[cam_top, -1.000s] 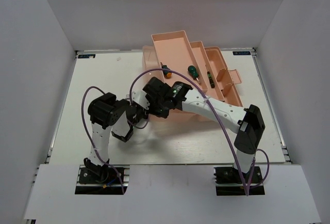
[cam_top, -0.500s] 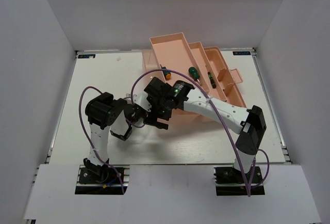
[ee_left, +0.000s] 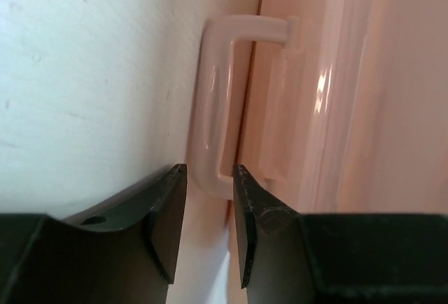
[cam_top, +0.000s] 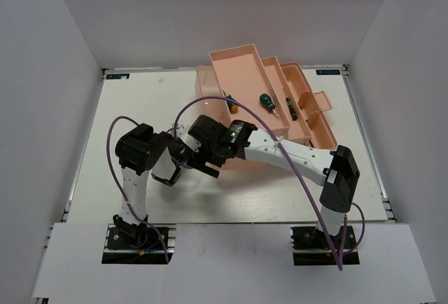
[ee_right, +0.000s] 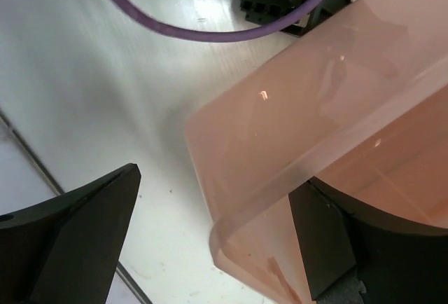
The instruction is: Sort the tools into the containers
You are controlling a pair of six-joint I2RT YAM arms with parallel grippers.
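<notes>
at the toolbox's (cam_top: 241, 73) near end, the left gripper (ee_left: 210, 178) clamps the handle (ee_left: 210, 108), its length running straight ahead, while the right gripper (ee_right: 210, 248) straddles a corner, jaws spread wide.

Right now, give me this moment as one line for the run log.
left jaws: closed on toolbox handle | right jaws: open, toolbox wall between them | green-handled screwdriver: in toolbox tray
</notes>
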